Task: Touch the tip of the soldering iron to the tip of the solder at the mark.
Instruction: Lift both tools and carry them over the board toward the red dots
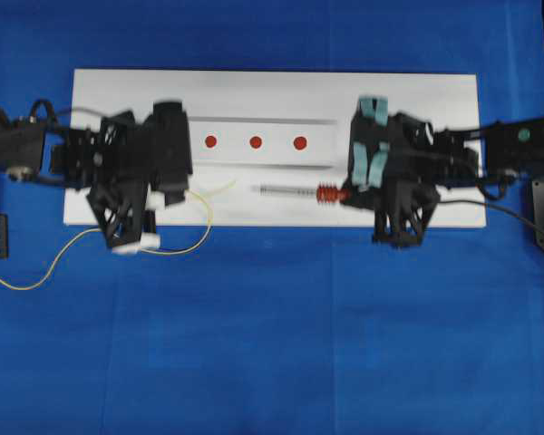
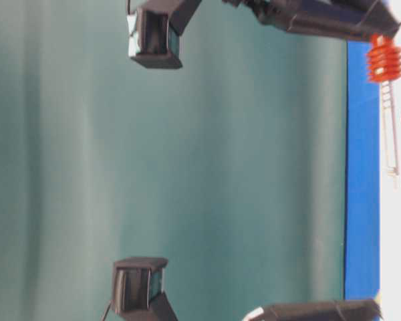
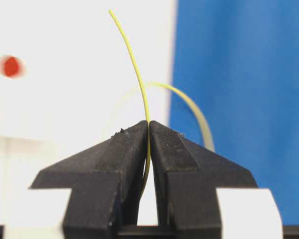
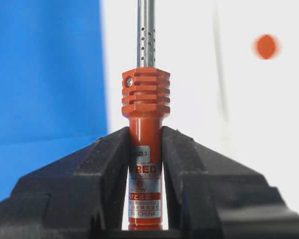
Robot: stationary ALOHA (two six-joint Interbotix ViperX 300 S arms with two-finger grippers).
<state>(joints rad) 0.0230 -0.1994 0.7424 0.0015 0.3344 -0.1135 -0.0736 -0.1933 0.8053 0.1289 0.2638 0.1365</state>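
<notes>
- The white board on the blue cloth is the landmark; three red marks sit in a row along its middle.
- The left gripper is clamped on the solder: its two black fingers meet with the thin yellow wire pinched between their tips.
- From that grip the solder's free end rises ahead of the fingers in a gentle curve, over the white board, with one red mark off to its left in the left wrist view.
- Behind the grip the solder loops out past the board's near edge and trails onto the blue cloth, towards the left in the overhead view.
- The right gripper is clamped on the soldering iron: its fingers press on both sides of the red-orange handle, just behind the ribbed collar.
- The iron's perforated silver shaft points straight out ahead of the right gripper, over the board.
- Overhead, the iron lies along the board below the row of marks, its shaft pointing left towards the solder's end; the two tips are only a little apart.
- The iron's black cord runs off the board's right end.
</notes>
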